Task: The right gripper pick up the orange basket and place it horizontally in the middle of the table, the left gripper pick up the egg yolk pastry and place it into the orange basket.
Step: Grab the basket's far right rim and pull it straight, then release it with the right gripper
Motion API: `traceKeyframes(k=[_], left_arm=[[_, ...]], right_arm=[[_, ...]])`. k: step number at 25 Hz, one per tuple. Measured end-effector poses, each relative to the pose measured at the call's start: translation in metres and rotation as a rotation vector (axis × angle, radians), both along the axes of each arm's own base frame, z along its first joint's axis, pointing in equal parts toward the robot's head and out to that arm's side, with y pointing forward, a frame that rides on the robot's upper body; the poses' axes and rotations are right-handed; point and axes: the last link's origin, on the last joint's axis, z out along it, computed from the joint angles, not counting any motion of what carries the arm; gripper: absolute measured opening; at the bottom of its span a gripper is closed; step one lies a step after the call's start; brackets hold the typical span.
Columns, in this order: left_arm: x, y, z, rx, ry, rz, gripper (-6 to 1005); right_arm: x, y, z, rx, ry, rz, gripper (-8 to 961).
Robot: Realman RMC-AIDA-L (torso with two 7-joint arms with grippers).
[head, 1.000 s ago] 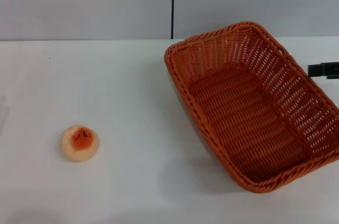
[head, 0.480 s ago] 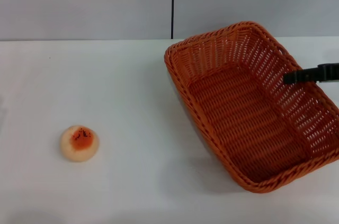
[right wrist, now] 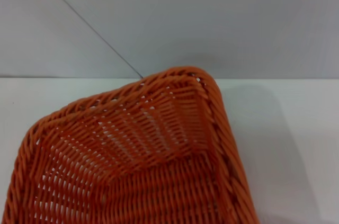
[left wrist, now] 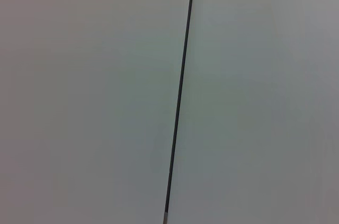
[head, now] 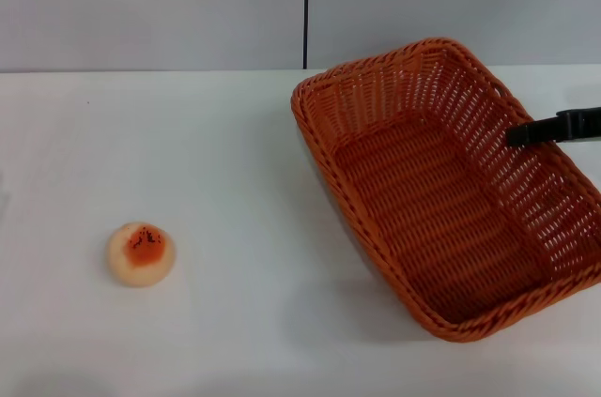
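The broad plain white tabletop (head: 235, 181) is lying bare between the small round cream pastry with an orange-red patch (head: 141, 253) on the left and the large rectangular orange woven wicker basket (head: 441, 200) on the right, the two sitting well apart. Nothing is standing around the pastry, so every side of it is lying open. The basket is sitting skewed, its open inside holding nothing. One black finger of the right gripper (head: 556, 128) is reaching in over the basket's right rim.
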Motion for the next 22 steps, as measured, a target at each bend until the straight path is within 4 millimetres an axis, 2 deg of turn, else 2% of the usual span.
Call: traceKeyframes(k=[1, 5, 12, 17, 18, 22], left_arm=[[-0.001, 0.000, 0.000, -0.002, -0.002, 0.008, 733], [-0.002, 0.000, 0.000, -0.001, -0.001, 0.014, 729], [-0.004, 0.001, -0.001, -0.007, -0.006, 0.031, 723], [-0.005, 0.002, -0.001, -0.009, -0.004, 0.033, 719], [-0.005, 0.001, -0.001, -0.009, -0.003, 0.034, 718], [-0.006, -0.001, -0.002, -0.012, -0.001, 0.039, 714]], right_arm=[[-0.001, 0.000, 0.000, -0.001, 0.001, 0.002, 643], [-0.006, 0.004, -0.003, -0.005, 0.001, 0.019, 399], [-0.012, 0.009, -0.007, -0.012, -0.010, 0.044, 198], [-0.028, 0.013, -0.011, -0.048, -0.067, 0.182, 152], [-0.037, 0.014, -0.012, -0.056, -0.086, 0.277, 153], [-0.048, 0.019, -0.013, -0.063, -0.109, 0.372, 158]])
